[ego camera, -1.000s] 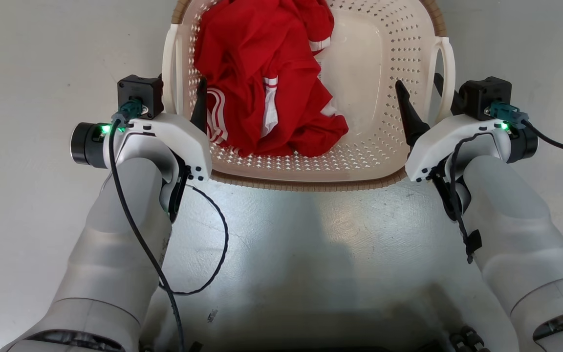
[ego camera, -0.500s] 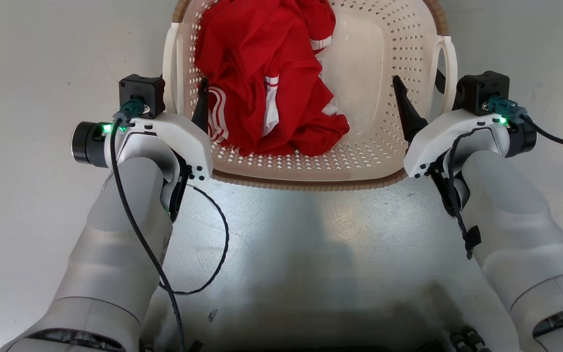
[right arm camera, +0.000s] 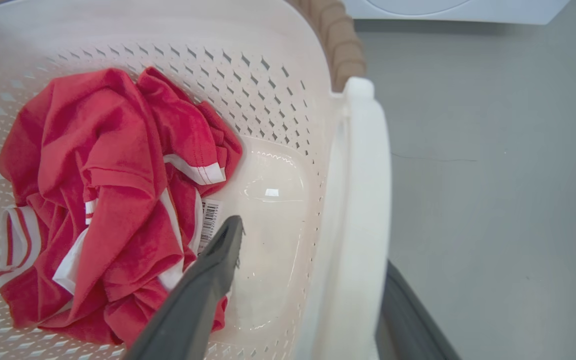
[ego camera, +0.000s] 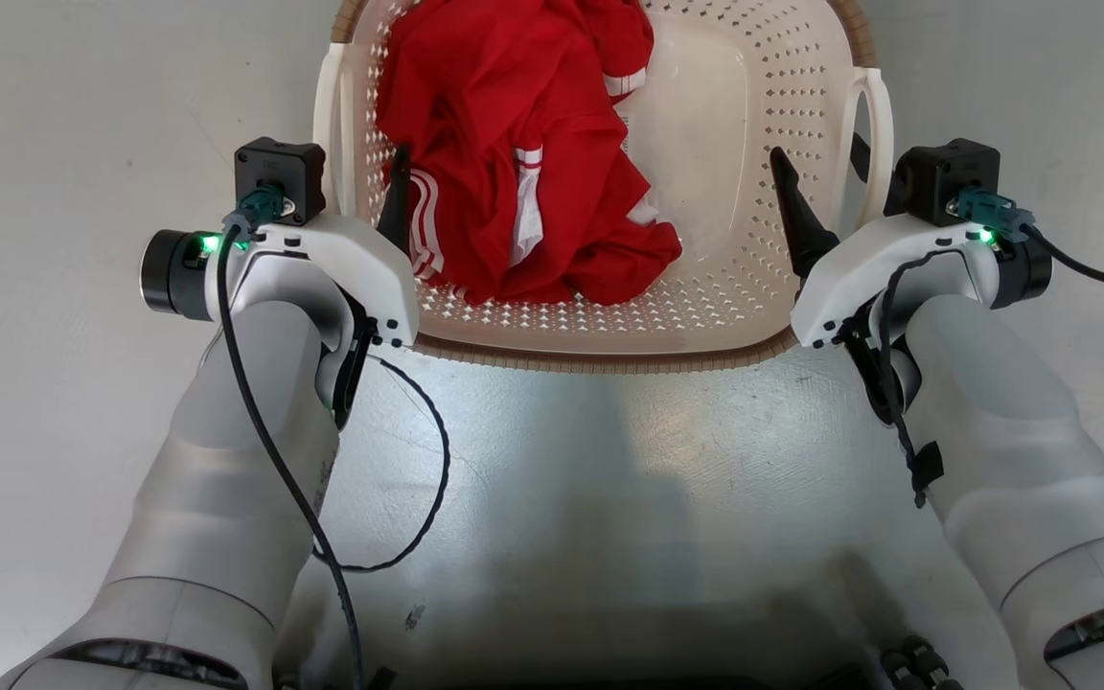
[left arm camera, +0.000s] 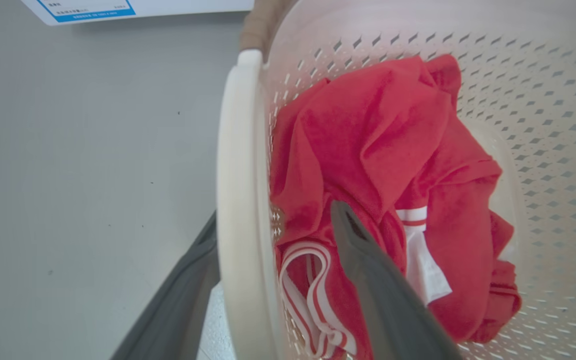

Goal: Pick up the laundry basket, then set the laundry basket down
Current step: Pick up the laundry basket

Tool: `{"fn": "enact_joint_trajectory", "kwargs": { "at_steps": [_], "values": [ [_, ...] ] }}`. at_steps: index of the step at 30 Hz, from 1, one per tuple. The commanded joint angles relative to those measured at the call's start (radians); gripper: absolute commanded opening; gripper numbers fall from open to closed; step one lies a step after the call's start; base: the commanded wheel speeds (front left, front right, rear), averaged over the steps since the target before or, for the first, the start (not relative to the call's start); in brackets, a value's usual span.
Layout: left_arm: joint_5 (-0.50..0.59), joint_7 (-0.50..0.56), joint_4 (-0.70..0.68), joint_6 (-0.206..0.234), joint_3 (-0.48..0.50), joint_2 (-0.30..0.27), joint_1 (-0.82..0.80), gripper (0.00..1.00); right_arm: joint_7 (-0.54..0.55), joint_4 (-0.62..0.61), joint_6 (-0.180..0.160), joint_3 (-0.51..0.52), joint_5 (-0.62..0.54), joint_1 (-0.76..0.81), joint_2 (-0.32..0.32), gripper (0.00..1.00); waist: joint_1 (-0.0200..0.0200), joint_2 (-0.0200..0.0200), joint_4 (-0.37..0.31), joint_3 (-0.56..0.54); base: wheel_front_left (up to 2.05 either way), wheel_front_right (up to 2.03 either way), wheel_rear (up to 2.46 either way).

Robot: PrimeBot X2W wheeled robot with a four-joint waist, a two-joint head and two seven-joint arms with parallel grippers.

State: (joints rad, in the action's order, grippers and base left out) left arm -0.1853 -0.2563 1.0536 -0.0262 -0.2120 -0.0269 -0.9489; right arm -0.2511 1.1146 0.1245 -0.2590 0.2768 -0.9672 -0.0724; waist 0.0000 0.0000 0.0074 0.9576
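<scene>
The laundry basket (ego camera: 609, 362), cream-white with a brown woven rim, sits on the grey floor straight ahead and holds a crumpled red garment (ego camera: 514, 144). My left gripper (ego camera: 360, 163) is open astride the basket's left loop handle (left arm camera: 235, 175). One dark finger (left arm camera: 368, 280) is inside beside the red cloth and the other is outside the handle. My right gripper (ego camera: 816, 149) is open astride the right loop handle (right arm camera: 365, 175). Its inner finger (right arm camera: 208, 280) is over the basket floor and its outer finger is beyond the handle.
A white machine edge (right arm camera: 448, 7) stands on the floor beyond the basket, with a blue-printed label (left arm camera: 93, 10) on it. Bare grey floor (ego camera: 54, 144) lies on both sides of the basket. My own dark base (ego camera: 609, 661) is at the bottom.
Both grippers and the basket have edged slightly up the head view, the right gripper first, then the left. The fingers keep their places around the handles.
</scene>
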Motion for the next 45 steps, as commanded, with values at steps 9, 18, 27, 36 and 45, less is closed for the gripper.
{"fn": "enact_joint_trajectory", "kwargs": {
  "at_steps": [9,18,27,36,45],
  "values": [
    [-0.02,-0.006,-0.008,0.01,-0.006,-0.023,0.016,0.0,-0.011,0.012,0.006,-0.037,0.028,0.04,0.022,0.0,0.0,0.0,0.002,-0.002,0.0,0.0,0.0],
    [-0.088,-0.006,-0.003,0.015,-0.053,-0.023,0.043,0.0,-0.011,0.039,0.006,-0.083,0.063,0.058,0.022,0.0,0.0,0.0,0.006,-0.052,0.0,0.0,0.0],
    [-0.213,-0.006,-0.001,0.028,-0.17,-0.023,0.068,0.0,-0.011,0.091,0.006,-0.129,0.093,0.065,0.022,0.0,0.0,0.0,0.013,-0.109,0.0,0.0,0.0],
    [-0.306,-0.006,0.027,0.05,-0.274,-0.023,0.087,0.0,-0.005,0.116,0.006,-0.205,0.166,0.08,0.022,0.0,0.0,0.0,0.003,-0.183,0.0,0.0,0.0],
    [-0.363,-0.006,0.062,0.048,-0.331,-0.023,0.132,0.0,0.022,0.127,0.006,-0.278,0.239,0.135,0.022,0.0,0.0,0.0,-0.001,-0.3,0.0,0.0,0.0]
  ]
}}
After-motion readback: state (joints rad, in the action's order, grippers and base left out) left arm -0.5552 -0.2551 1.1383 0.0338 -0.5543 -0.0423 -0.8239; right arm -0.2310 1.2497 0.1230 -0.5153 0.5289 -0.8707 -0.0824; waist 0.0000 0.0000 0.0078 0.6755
